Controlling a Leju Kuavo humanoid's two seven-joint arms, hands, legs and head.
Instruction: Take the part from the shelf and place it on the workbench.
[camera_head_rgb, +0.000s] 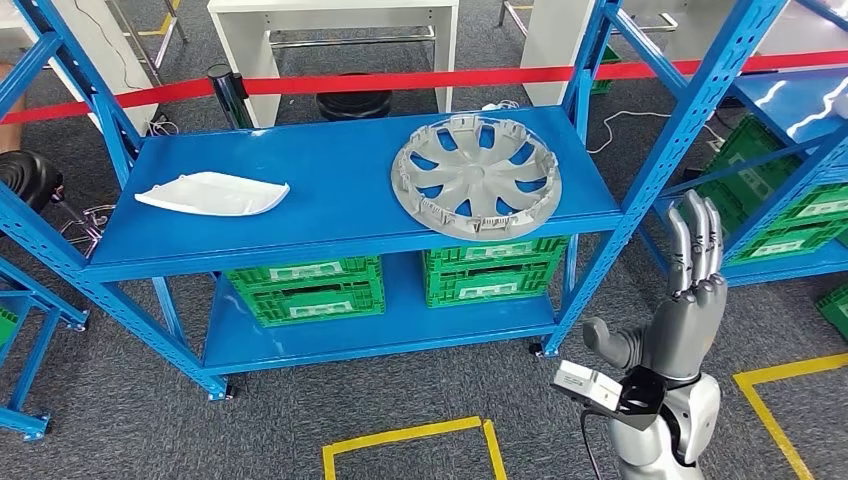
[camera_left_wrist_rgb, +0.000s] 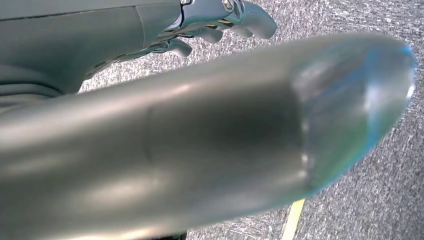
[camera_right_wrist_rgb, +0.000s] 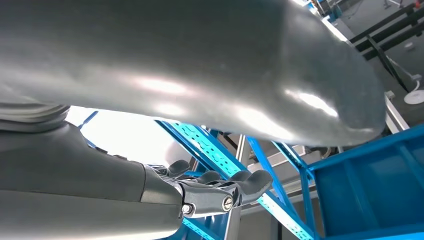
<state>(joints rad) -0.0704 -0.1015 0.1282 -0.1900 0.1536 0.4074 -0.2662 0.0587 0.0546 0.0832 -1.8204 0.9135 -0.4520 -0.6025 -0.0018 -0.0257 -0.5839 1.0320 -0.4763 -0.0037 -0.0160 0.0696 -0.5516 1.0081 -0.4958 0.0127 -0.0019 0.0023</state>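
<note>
From the head view, a grey wheel cover (camera_head_rgb: 476, 176) lies flat on the upper board of the blue shelf (camera_head_rgb: 340, 215), toward its right end, with a white curved panel (camera_head_rgb: 212, 193) well apart from it at the left end; green crates (camera_head_rgb: 305, 290) sit on the lower board. The right hand (camera_head_rgb: 688, 300) is raised beside the shelf's right post, fingers (camera_head_rgb: 697, 238) straight, close together and holding nothing, lower than the wheel cover and off to its right, clear of the board. Which of the two pieces is the part meant, I cannot tell; the wheel cover is the nearer. To do the reach well, the hand should probably rise over the board's front edge, come in across the rim and take the rim with the thumb under it, keeping away from the post. In the left wrist view, the left hand (camera_left_wrist_rgb: 220, 22) hangs over grey carpet, its fingers lightly curled on nothing. In the right wrist view, the right hand's fingers (camera_right_wrist_rgb: 235, 187) are extended and empty, with blue shelf posts beyond them.
</note>
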